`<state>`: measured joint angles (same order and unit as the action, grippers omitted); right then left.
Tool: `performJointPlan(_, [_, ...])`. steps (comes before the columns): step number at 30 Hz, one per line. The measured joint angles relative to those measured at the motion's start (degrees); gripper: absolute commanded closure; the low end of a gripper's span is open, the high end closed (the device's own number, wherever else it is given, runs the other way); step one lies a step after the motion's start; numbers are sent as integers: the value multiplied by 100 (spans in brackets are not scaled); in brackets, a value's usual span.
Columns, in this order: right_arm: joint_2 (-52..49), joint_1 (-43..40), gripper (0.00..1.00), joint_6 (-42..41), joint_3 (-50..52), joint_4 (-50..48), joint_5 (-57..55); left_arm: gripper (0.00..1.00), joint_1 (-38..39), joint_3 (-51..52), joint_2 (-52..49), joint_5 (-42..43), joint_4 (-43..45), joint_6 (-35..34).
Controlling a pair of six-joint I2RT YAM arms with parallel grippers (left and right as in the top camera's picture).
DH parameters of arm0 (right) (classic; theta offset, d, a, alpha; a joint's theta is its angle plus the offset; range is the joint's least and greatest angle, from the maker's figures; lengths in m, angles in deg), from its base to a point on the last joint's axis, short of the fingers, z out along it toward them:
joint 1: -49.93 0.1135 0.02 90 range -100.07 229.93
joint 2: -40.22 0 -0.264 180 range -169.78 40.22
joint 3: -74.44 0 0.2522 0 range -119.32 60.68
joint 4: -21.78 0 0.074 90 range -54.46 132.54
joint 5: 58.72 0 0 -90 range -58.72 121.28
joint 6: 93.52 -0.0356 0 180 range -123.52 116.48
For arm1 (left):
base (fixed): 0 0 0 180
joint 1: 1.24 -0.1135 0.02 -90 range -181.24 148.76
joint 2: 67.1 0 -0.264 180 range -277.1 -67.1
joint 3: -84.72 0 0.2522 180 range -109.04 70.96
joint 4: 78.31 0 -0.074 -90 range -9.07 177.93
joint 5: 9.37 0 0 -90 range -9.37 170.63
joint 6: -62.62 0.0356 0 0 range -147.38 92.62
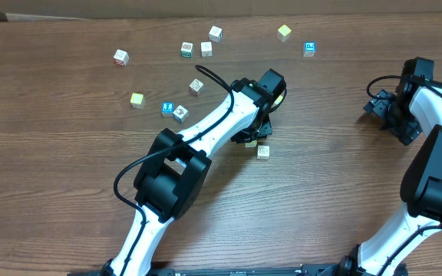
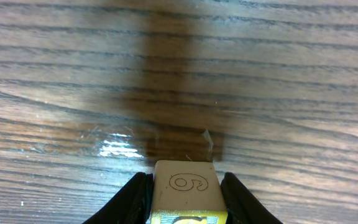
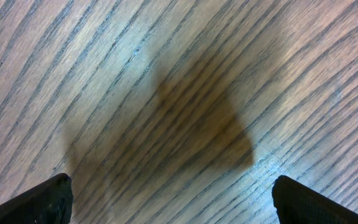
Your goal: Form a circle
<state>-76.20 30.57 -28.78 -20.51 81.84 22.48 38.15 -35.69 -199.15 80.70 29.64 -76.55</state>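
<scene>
Left gripper: narrow, its two black fingers set against opposite sides of the numbered cube, at the bottom centre of the left wrist view.
Numbered cube: pale, with an outlined "6" on its upper face and a yellow pictured face below. In the overhead view it sits at the tip of the left arm, just right of frame centre, close beside another pale cube.
Circle: not yet formed; the cubes lie loose across the upper half of the overhead view.
Left group: pale yellow cube, cyan cube just beside a white cube, and a tilted white cube, in an open arc left of the arm.
Upper scatter: far-left white cube, green-marked cube near a plain white cube, topmost cube, yellow-green cube, blue-framed cube.
Right gripper: wide, holding nothing, over bare wood; in the overhead view it is at the right edge.
Table: brown wood grain.
</scene>
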Motion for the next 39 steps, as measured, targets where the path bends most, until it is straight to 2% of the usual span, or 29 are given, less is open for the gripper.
performJointPlan(33, [0, 0, 0, 0, 0, -4, 0, 66, 72, 0, 0, 179, -24, 9])
performJointPlan(39, [0, 0, 0, 0, 0, -4, 0, 66, 72, 0, 0, 190, -24, 184])
